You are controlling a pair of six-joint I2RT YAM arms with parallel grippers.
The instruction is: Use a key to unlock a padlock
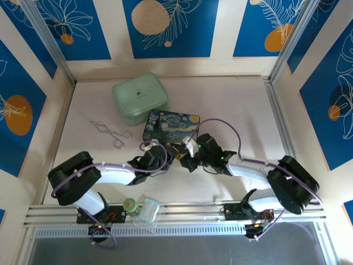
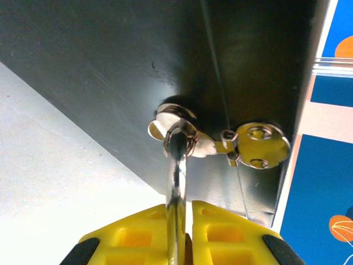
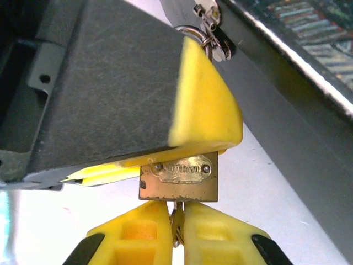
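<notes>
white table (blue-panelled walls) | left gripper clamps padlock | right gripper pinches key

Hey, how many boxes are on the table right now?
2. A mint-green box sits at the far middle of the table, and a Starry Night box lies just in front of it, slightly to the right. Something small could be hidden under the arms.

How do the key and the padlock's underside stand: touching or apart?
Touching. The right wrist view shows the key, pinched in the right gripper, set straight into the underside of the padlock with no gap.
</notes>
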